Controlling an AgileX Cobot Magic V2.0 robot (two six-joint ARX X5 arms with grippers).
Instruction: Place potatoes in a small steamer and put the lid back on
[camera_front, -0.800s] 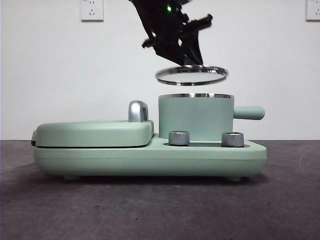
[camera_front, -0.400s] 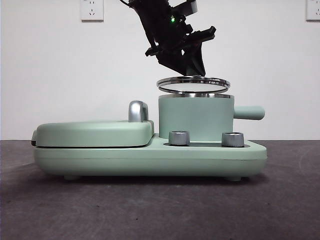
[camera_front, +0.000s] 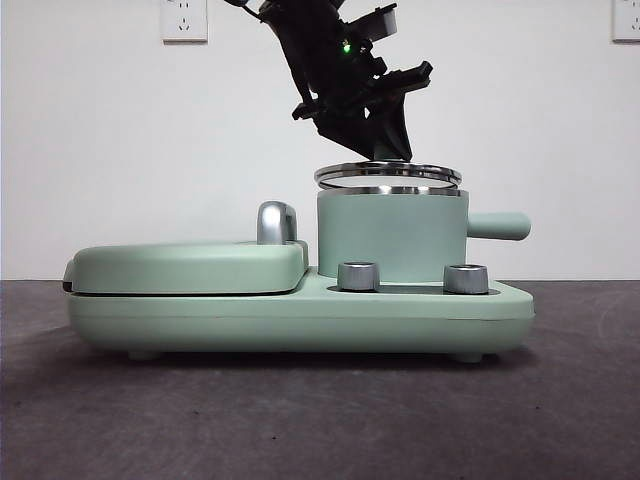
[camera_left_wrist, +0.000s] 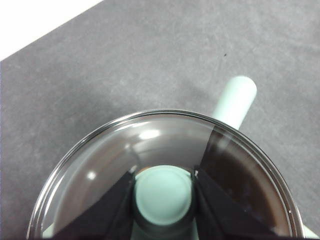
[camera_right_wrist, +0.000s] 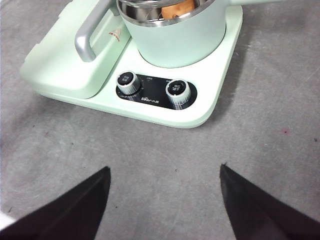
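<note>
Glass lid (camera_front: 388, 176) with steel rim is sitting on or just above the rim of the small steamer (camera_front: 392, 235), slightly tilted; full seating cannot be confirmed from the front view. The left tool (camera_left_wrist: 163, 192) is gripping the lid's mint-green knob (camera_left_wrist: 163, 195) between its closed jaws, keeping the lid centred over the pot. The potato (camera_right_wrist: 175, 7) is lying inside the steamer, showing orange beneath the rim. The steamer is standing on the green cooker base (camera_front: 300, 312), beside the griddle cover (camera_front: 185, 266). The right tool (camera_right_wrist: 165, 200) is waiting partly open over the table (camera_right_wrist: 165, 165), holding nothing.
</note>
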